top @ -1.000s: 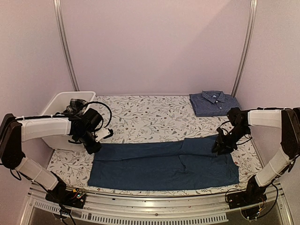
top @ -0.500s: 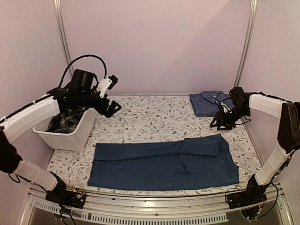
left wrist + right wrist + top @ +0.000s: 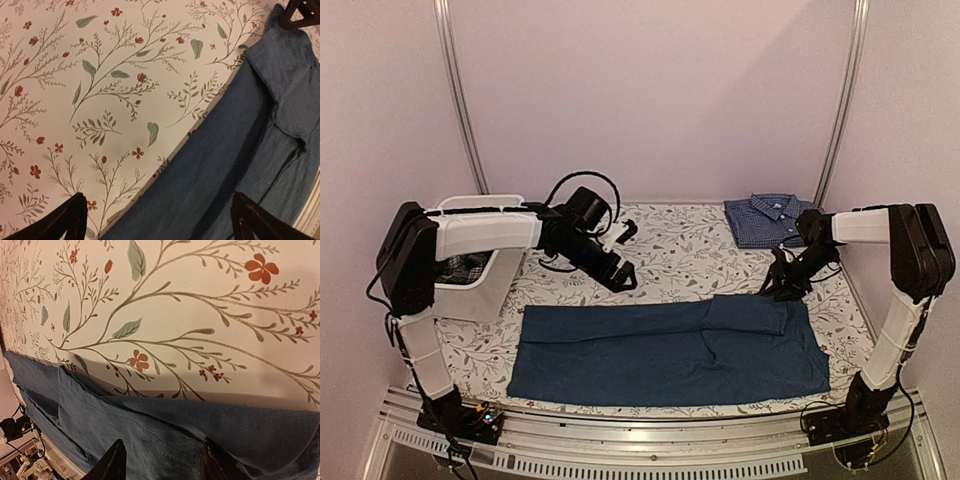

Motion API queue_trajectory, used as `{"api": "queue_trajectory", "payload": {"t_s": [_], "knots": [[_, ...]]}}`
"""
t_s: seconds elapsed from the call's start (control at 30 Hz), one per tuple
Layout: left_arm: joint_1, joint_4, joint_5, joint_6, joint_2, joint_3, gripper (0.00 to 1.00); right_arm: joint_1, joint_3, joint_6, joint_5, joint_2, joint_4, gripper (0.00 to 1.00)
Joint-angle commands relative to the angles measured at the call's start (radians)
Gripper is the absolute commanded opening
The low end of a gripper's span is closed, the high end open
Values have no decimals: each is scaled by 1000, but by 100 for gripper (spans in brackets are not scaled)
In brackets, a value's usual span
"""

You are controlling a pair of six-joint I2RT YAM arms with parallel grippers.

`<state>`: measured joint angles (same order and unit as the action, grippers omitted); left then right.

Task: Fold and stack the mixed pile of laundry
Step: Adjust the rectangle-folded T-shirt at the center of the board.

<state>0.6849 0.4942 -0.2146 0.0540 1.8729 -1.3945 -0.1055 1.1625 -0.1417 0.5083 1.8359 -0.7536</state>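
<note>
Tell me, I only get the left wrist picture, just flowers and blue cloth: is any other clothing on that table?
Observer: Yes, a folded checked shirt lies at the far right corner.
Operator: Anything else to fold?
Observer: A plaid piece sits in a white tub on the left.
Operator: What is the other arm doing?
Observer: Its right pincer is open, low over the far right edge of the blue T-shirt.

Matt dark blue cloth T-shirt [image 3: 670, 352].
</note>
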Motion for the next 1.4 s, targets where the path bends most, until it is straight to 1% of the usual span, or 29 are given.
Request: {"api": "queue_trajectory", "payload": {"t_s": [0.0,0.17,0.23,0.3,0.5,0.6,0.67,0.77,0.87,0.97,1.03,1.1,1.23,1.37], "knots": [[-11,114,83,86,-61,92,100,2,-29,-4,-22,34,20,50],[-16,181,152,176,-151,263,96,3,-38,-9,-36,49,29,50],[-21,182,159,209,-155,305,94,6,-37,-12,-42,58,37,50],[-32,173,171,231,-133,317,92,12,-28,-16,-43,73,47,50],[-109,137,204,259,-14,252,86,41,59,4,-50,151,41,50],[-154,128,198,234,13,209,83,47,113,19,-38,172,20,49],[-166,149,208,204,3,171,83,46,126,22,-17,158,22,49],[-187,199,208,192,-48,146,83,48,122,14,-10,87,29,49],[-201,205,152,196,-104,154,83,48,120,11,-2,10,19,49],[-186,155,30,203,-117,128,82,47,115,20,10,-41,-6,49],[-152,116,-22,195,-91,82,81,48,101,24,31,-52,-26,49],[-113,110,-34,177,-38,10,81,49,69,29,48,-52,-22,49],[-59,136,-27,148,80,-124,80,48,47,23,67,-25,-20,54],[-22,150,-17,122,139,-189,80,47,57,15,61,4,-14,59]]}}
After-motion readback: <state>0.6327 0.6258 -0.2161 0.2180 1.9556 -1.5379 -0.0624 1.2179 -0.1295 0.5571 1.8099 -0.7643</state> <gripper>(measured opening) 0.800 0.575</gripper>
